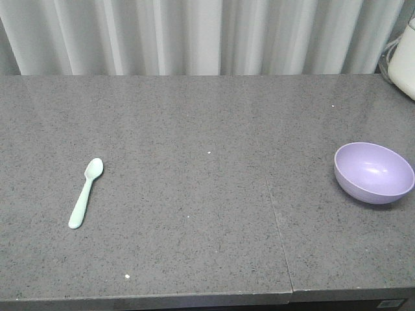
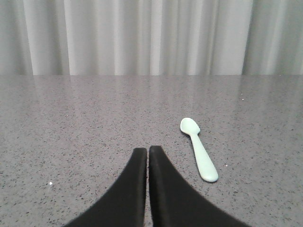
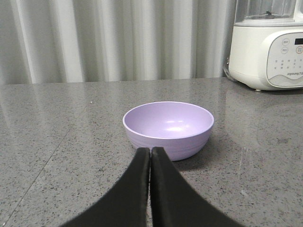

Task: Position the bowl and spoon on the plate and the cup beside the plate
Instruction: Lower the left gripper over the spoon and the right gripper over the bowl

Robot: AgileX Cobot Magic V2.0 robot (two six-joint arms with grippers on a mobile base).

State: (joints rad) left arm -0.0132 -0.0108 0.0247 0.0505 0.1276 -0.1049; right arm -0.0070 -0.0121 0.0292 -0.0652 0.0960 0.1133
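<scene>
On the worktop (image 1: 207,116) nothing is arranged yet, as I judge it. The spoon (image 1: 85,193) lies alone at the left side, and the bowl (image 1: 374,172) stands upright at the far right, well apart from it. Plate and cup appear in no view (so I cannot say where they are). The left hand (image 2: 147,151) is pressed together and empty, near the spoon. The right hand (image 3: 150,151) is also pressed together and empty, directly before the bowl. All placing is left to do.
</scene>
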